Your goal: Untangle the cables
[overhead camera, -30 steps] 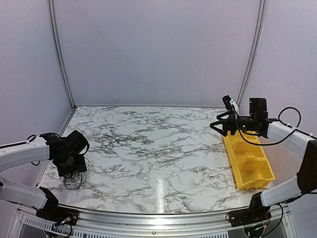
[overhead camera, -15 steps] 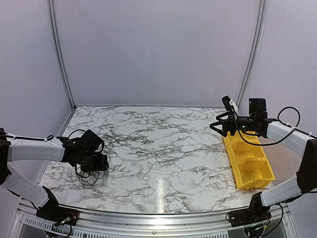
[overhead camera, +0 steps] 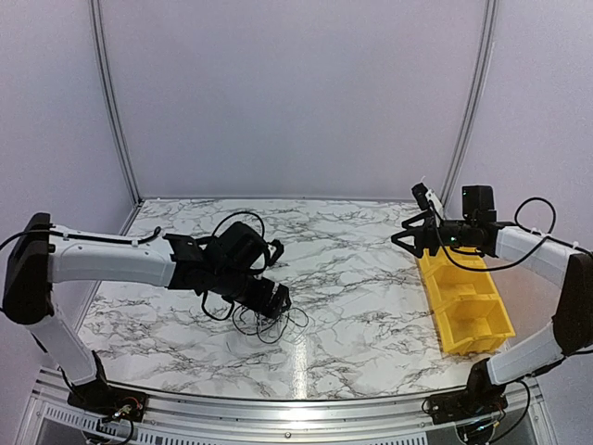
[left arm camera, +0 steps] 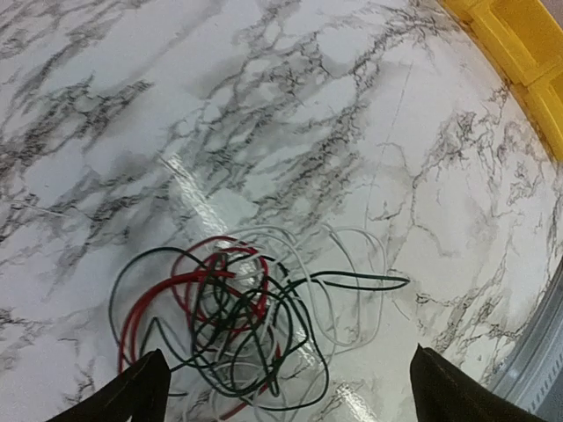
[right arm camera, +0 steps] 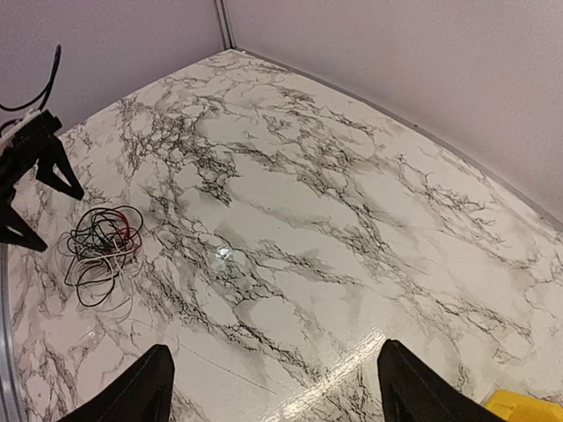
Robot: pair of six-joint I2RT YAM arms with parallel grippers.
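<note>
Plainly, the glossy marbled bench (overhead camera: 371, 278) carries a yellow plastic bin (overhead camera: 468, 311) near the right jaws, which stand wide, empty and well apart from the work. The left jaws, also wide and empty, hang over the cables (left arm camera: 233, 330). These thin, limp red, black and white loops are heaped roundish, with no clear long axis, between and just ahead of the tips. The left arm looks the nearer one.

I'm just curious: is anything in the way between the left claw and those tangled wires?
Nothing visible does. The open left gripper hangs directly over the cables, which lie on the table between its fingertips.
</note>
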